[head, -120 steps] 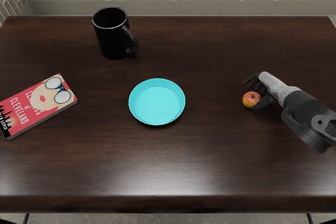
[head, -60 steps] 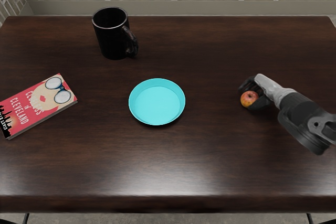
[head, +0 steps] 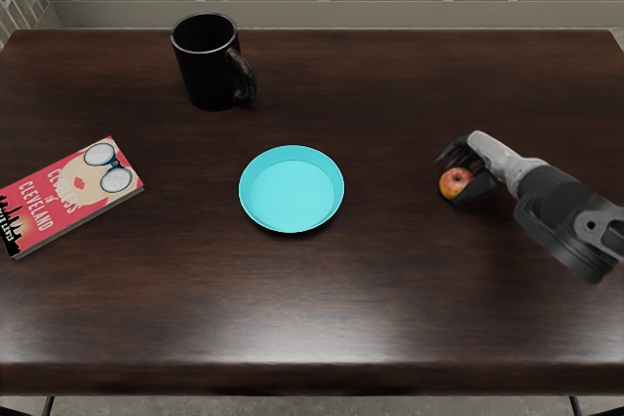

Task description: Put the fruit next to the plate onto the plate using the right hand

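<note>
Red-yellow apple (head: 453, 182), well right of the turquoise plate (head: 292, 189), sits clasped in the right hand (head: 476, 170), so the grasp looks made and next comes a lift leftward over the plate.

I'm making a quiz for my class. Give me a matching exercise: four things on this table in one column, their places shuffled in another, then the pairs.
1. glossy black ceramic mug
2. round turquoise plate
3. red paperback book
4. small red-yellow apple

A. held in the right hand
B. near the left edge of the dark wooden table
C. middle of the table
D. far side, left of centre

Pairs: 1-D, 2-C, 3-B, 4-A
</note>
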`<state>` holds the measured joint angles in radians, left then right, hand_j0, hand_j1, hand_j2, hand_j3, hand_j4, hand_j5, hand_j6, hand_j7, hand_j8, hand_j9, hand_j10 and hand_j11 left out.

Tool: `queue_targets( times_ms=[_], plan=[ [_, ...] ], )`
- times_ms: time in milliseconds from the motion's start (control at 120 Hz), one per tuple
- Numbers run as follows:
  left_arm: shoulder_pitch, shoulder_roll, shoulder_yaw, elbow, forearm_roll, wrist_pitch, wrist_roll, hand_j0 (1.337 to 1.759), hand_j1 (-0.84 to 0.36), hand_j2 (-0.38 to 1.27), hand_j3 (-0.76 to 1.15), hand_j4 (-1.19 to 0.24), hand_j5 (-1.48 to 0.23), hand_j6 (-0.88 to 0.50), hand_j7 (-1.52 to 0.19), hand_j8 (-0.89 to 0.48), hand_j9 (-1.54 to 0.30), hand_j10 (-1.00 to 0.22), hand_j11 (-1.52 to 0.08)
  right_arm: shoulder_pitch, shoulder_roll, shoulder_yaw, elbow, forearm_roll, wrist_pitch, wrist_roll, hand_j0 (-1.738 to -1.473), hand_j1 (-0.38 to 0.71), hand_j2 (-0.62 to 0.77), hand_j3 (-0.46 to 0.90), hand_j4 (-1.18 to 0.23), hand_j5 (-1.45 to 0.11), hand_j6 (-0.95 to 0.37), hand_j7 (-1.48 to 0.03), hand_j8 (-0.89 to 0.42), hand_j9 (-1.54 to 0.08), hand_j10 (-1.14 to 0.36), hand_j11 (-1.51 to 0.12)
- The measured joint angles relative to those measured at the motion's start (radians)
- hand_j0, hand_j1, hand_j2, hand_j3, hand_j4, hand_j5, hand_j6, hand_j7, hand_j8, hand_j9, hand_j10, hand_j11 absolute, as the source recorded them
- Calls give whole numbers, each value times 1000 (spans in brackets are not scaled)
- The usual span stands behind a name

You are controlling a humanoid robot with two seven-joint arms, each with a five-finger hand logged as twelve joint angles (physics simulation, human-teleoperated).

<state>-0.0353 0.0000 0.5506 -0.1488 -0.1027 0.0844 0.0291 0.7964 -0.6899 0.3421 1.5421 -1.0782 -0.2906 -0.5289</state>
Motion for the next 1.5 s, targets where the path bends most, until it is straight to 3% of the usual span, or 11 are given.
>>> queue_targets(
  times_ms=[425,933,1192,1500],
  plan=[
    [0,0,0,0,0,0,0,1658,73,46,0,-230,-299,-230,-299,-230,-299,-230,-299,32,10,37,71,13,5,-19,-1658,249,137,0,-566,-744,-546,-739,-463,-735,-571,-734],
    [0,0,0,0,0,0,0,1658,73,46,0,-230,-299,-230,-299,-230,-299,-230,-299,99,139,37,98,13,25,-78,-1658,254,198,0,-590,-779,-556,-772,-477,-767,-597,-765],
    [0,0,0,0,0,0,0,1658,73,46,0,-230,-299,-230,-299,-230,-299,-230,-299,118,217,35,66,12,34,-82,-1658,261,210,0,-597,-792,-546,-783,-469,-779,-596,-781],
    [0,0,0,0,0,0,0,1658,73,46,0,-230,-299,-230,-299,-230,-299,-230,-299,153,349,26,-27,11,39,-83,-1658,265,211,0,-598,-796,-540,-786,-463,-784,-589,-786]
  ],
)
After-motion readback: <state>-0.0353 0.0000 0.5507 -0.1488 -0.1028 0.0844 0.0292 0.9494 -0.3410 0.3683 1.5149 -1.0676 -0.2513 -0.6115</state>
